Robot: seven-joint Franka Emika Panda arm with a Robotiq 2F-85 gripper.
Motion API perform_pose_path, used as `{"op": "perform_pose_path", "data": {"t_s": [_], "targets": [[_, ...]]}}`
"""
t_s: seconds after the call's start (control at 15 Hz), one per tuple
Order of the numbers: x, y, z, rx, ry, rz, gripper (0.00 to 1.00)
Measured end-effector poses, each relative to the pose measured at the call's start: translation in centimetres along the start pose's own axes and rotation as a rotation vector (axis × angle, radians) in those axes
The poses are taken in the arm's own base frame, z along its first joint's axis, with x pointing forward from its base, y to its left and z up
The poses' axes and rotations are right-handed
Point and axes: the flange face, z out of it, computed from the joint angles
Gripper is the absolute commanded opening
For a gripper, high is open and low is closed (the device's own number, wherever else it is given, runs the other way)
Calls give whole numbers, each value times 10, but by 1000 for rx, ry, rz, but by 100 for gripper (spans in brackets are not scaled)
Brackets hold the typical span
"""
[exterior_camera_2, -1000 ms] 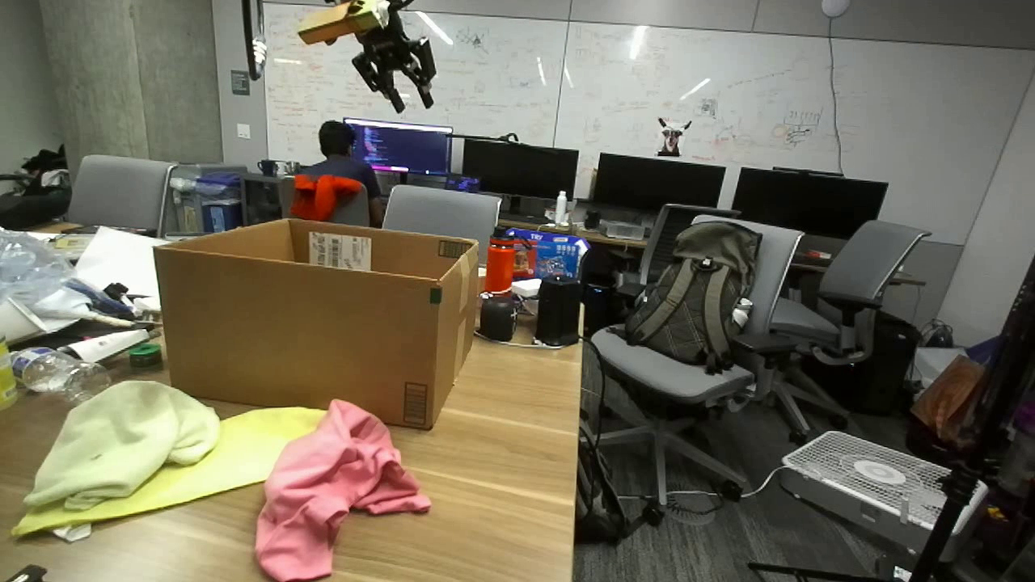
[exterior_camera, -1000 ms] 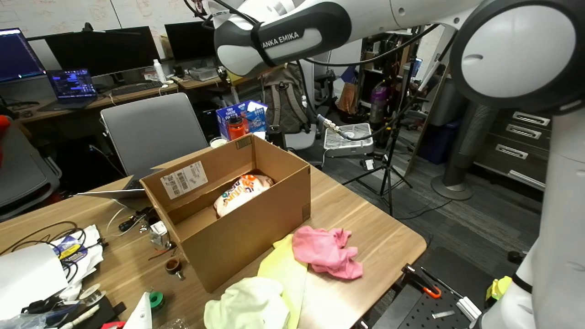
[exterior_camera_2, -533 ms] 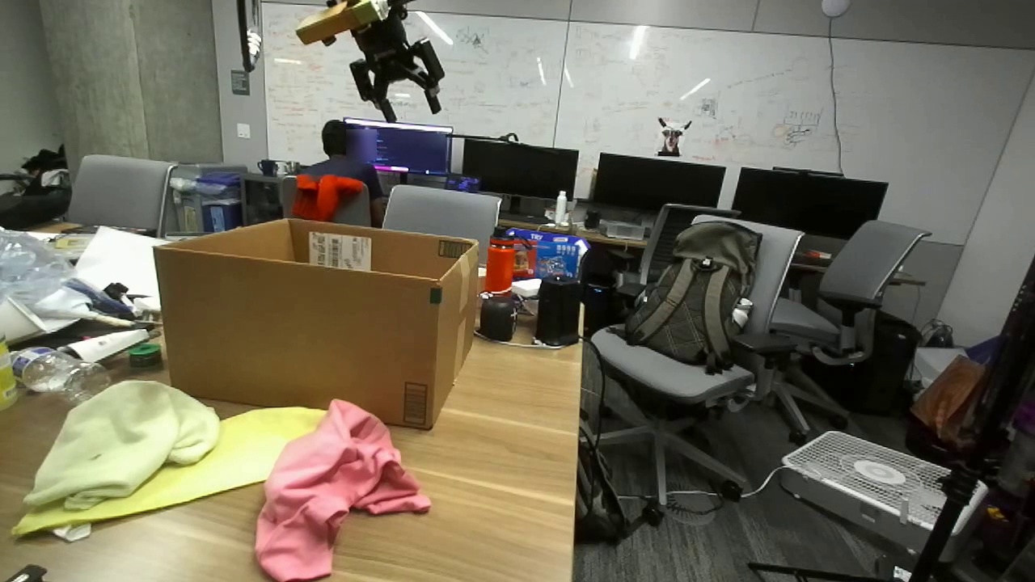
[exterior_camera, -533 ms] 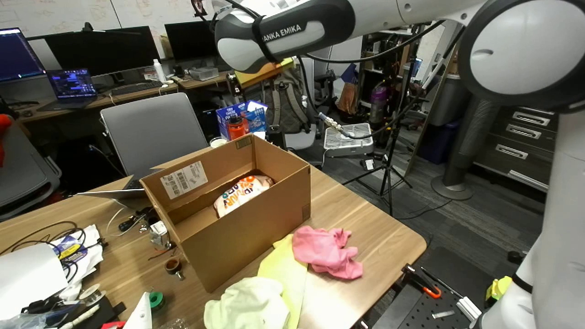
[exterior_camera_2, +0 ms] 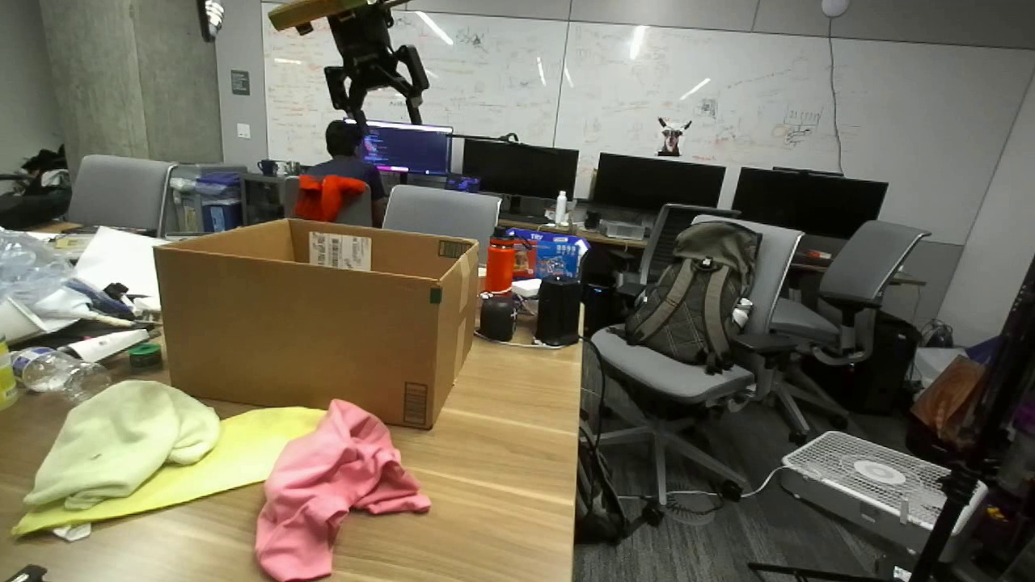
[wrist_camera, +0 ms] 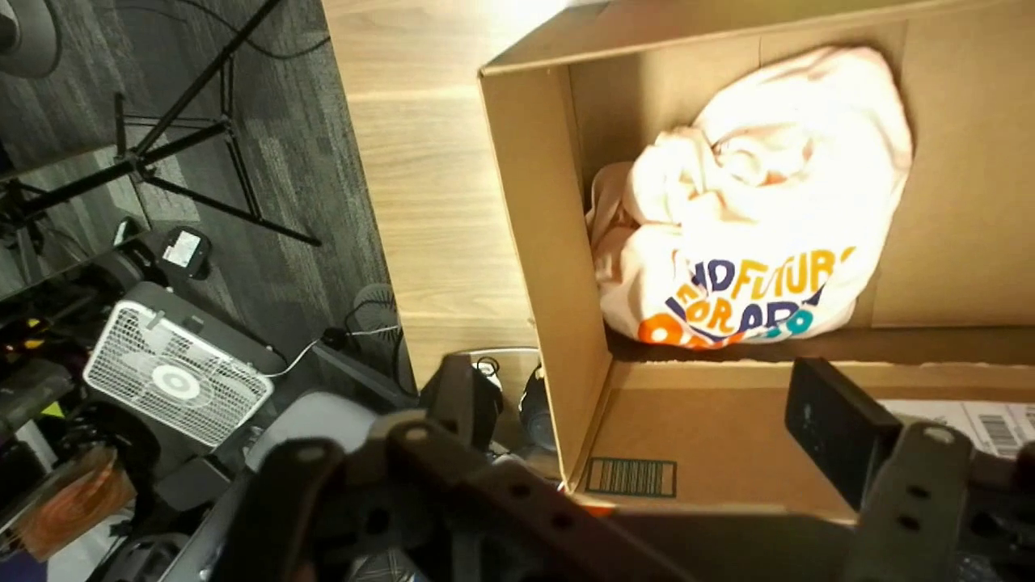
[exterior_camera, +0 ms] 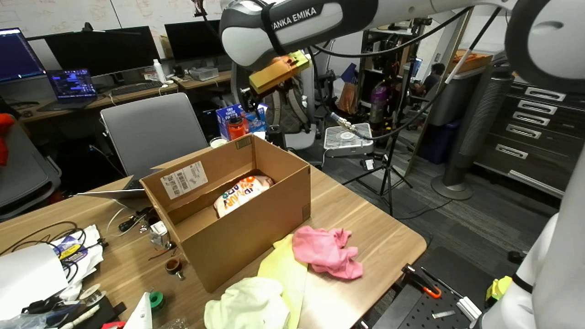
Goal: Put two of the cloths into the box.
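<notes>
The brown cardboard box (exterior_camera: 247, 242) stands upright on the table with its top uncovered and a white label on an inner wall. A white cloth (wrist_camera: 776, 202) with orange, purple and teal print lies bunched on its floor, near one end. On the table in front of the box are a pale greenish-white cloth (exterior_camera_2: 129, 436), a yellow cloth (exterior_camera_2: 251, 449) partly under it, and a crumpled pink cloth (exterior_camera_2: 335, 485). High above the table hangs my gripper (exterior_camera_2: 388, 119), its fingers spread with nothing between them. In the wrist view the gripper (wrist_camera: 639, 404) shows over the box.
An orange bottle (exterior_camera_2: 500, 263) and black speakers (exterior_camera_2: 558, 311) stand behind the box. Papers, cables and a clear plastic bottle (exterior_camera_2: 61, 373) clutter one side. Chairs, a backpack (exterior_camera_2: 695, 295) and a tripod (exterior_camera: 388, 169) stand beyond the table's edge.
My gripper's fingers have spread wider. The arm has shifted: the gripper sits further left and slightly lower in an exterior view. Box and cloths have stayed put.
</notes>
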Motion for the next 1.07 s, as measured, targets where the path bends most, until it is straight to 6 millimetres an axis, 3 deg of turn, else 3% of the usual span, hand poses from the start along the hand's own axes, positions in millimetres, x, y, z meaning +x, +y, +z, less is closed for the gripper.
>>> {"op": "perform_pose_path", "data": {"t_s": [0.47, 1.07], "targets": [[-51, 2, 8, 45, -137, -144, 100], [-111, 1, 46, 102, -311, -328, 100]]}}
